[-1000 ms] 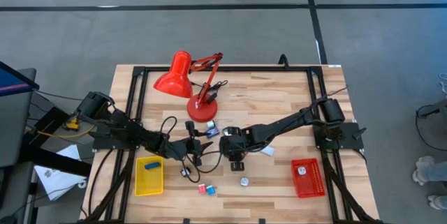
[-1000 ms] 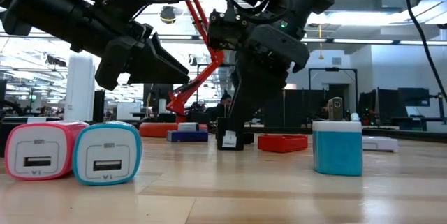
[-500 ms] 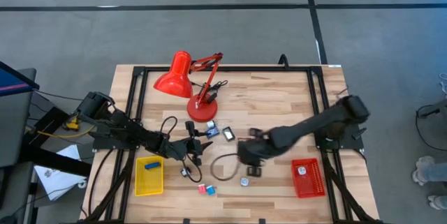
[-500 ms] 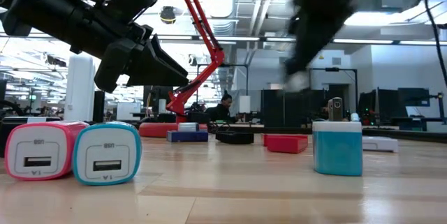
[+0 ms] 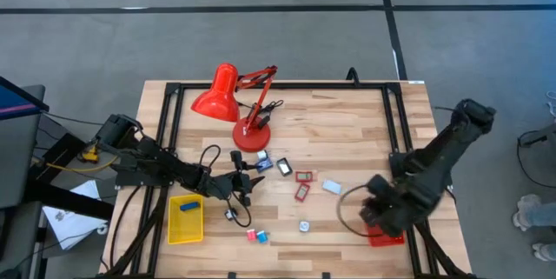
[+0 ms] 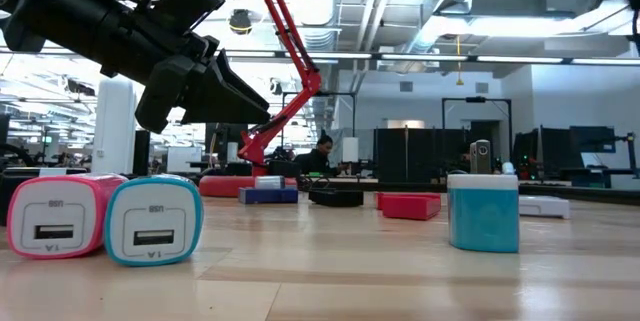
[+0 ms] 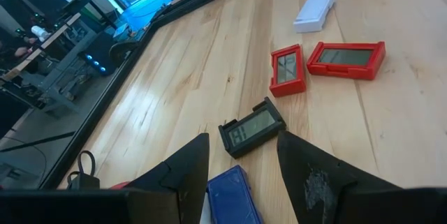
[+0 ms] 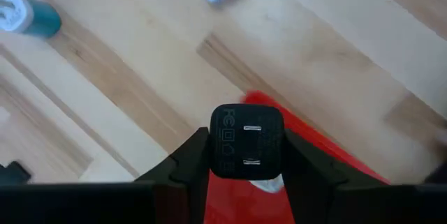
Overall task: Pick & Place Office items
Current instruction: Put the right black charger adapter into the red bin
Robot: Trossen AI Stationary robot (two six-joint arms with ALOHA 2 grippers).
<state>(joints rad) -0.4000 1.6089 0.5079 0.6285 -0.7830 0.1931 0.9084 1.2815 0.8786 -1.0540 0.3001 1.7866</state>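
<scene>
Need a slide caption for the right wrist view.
Right claw holds a black plug adapter over the red tray.

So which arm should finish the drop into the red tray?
The right. Its gripper is shut on the black charger, directly above the red tray. The left gripper sits open near the yellow tray, far from it.

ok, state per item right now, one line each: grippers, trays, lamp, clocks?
right gripper: shut on a black charger, above the red tray
left gripper: open, empty, low over the table near the black clock
red tray: one white item inside
yellow tray: one blue item inside
red desk lamp: standing upright on the table
two red clocks: lying flat, face up
</scene>
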